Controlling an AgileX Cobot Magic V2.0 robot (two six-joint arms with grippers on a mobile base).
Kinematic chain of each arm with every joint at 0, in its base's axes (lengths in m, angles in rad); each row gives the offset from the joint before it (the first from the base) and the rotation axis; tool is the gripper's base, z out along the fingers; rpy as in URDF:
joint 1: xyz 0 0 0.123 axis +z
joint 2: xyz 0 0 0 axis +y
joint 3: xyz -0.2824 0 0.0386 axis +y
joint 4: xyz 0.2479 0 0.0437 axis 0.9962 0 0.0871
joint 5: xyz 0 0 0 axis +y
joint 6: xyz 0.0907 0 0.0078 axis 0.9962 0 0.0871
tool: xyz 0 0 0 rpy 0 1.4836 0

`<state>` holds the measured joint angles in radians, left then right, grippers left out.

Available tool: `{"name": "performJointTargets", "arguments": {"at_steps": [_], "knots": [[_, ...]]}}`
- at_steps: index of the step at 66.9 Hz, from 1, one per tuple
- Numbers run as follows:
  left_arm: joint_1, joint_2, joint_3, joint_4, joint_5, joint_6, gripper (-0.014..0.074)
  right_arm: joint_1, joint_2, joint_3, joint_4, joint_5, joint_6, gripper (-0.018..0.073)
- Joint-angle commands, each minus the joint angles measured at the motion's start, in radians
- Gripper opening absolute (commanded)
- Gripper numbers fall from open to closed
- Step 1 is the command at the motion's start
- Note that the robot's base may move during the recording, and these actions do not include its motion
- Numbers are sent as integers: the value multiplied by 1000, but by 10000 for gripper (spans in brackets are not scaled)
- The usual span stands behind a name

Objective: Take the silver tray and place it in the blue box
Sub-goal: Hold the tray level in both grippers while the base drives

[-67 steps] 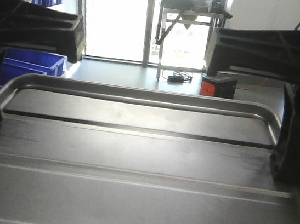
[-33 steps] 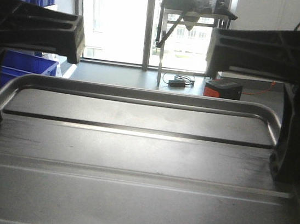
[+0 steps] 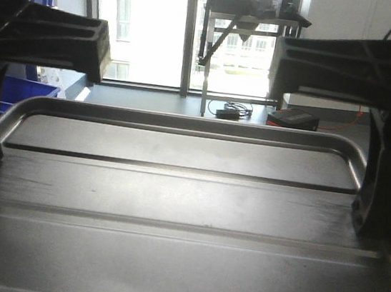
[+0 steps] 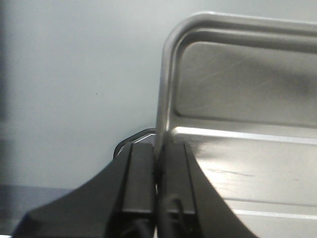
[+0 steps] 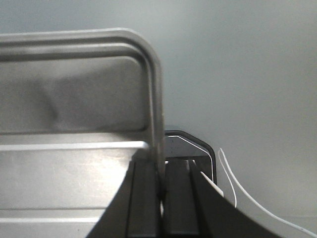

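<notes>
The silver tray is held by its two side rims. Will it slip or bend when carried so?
Probably slippery: the silver tray is polished metal, and the left gripper and right gripper pinch only its thin rim. It looks stiff, since raised ribs and a turned-up rim brace it. Being wide and shallow, it may tilt if one arm lags.

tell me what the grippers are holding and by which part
Both hold the tray. The left gripper is clamped on its left side rim near a corner, and the right gripper on its right side rim.
</notes>
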<state>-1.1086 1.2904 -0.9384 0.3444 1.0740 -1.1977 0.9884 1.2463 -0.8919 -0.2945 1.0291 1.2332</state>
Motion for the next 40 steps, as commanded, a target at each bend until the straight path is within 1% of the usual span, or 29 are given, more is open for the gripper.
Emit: {"name": "performJointTargets", "arguments": {"at_steps": [1, 40], "knots": [[-8, -27, -32, 5, -35, -3, -100, 1, -30, -27, -26, -55, 2, 57], [-8, -27, -32, 8, -35, -3, -100, 1, -30, -27, -26, -53, 2, 57]]}}
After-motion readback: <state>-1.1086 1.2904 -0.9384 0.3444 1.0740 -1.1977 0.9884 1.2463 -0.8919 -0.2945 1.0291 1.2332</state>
